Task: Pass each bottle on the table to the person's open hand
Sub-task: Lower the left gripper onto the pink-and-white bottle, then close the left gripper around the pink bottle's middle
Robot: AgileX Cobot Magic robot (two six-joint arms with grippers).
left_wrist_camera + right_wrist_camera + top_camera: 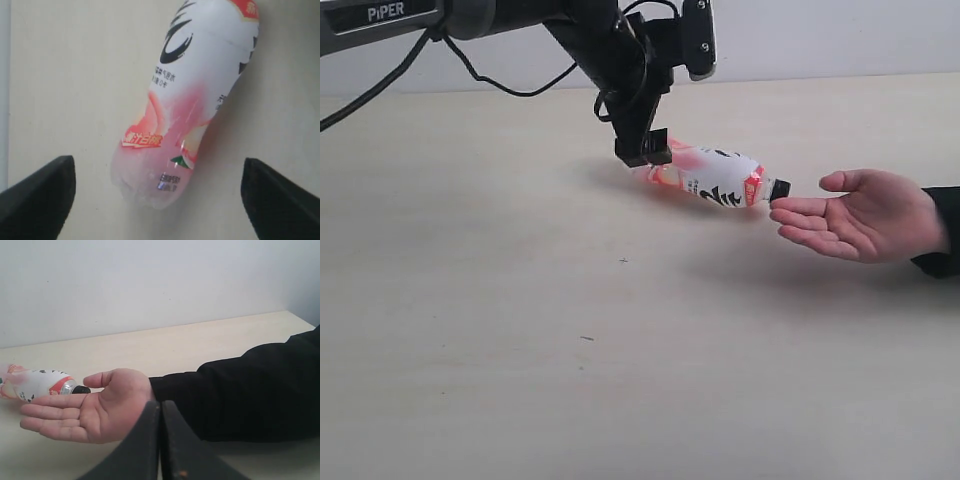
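Over the pale surface (520, 350), the bottle (715, 176) is flanked ungripped by wide left fingers (40, 200) and could be dropped short of the open hand (865, 215)

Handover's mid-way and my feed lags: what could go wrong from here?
1. The left gripper is open, jaws wide of the bottle, which lies on its side unheld and could roll on the table.
2. Only its black cap reaches the person's open hand, at the fingertips; gripping just the base end may let it pivot or slip short of the palm.
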